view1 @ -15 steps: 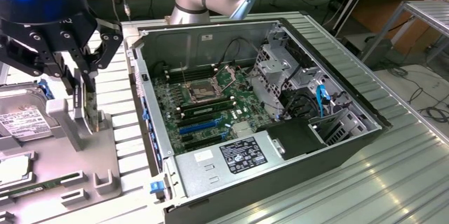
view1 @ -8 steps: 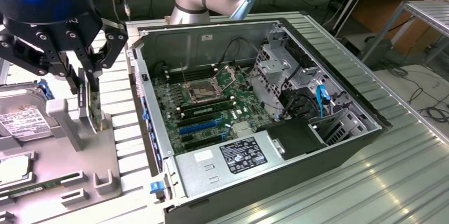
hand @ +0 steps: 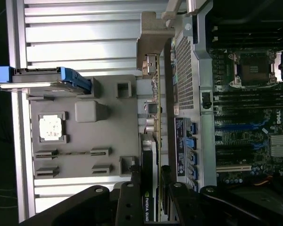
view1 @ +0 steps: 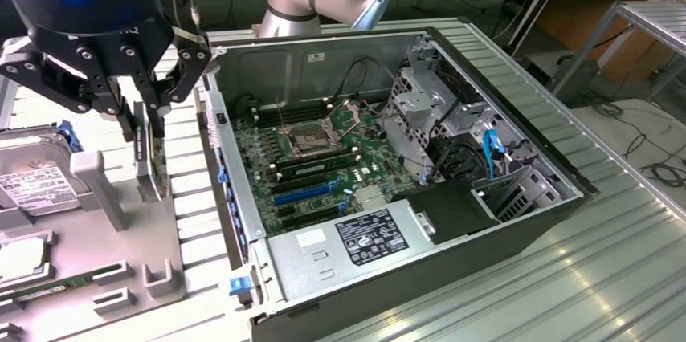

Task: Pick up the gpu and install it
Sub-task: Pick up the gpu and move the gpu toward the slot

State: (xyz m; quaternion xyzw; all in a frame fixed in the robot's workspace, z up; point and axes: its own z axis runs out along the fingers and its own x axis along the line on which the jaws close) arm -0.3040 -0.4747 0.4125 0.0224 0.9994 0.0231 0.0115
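Snag risk: hand [view1: 148, 129] opening around gpu [view1: 153, 173] along its top edge, card upright at grey holder tray [view1: 193, 238], on the exterior view's left of open computer case [view1: 483, 278]. Fingers still astride edge, so could swing, slip, or knock bracket against case wall.

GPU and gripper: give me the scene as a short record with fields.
gripper: opening around the gpu, one finger on each side
gpu: upright on edge at the gray parts tray, beside the open computer case, not inside it
lifted or seated in its holder: cannot tell
motherboard: exposed inside the case
hard drive: in the tray, to the exterior view's left of the gpu
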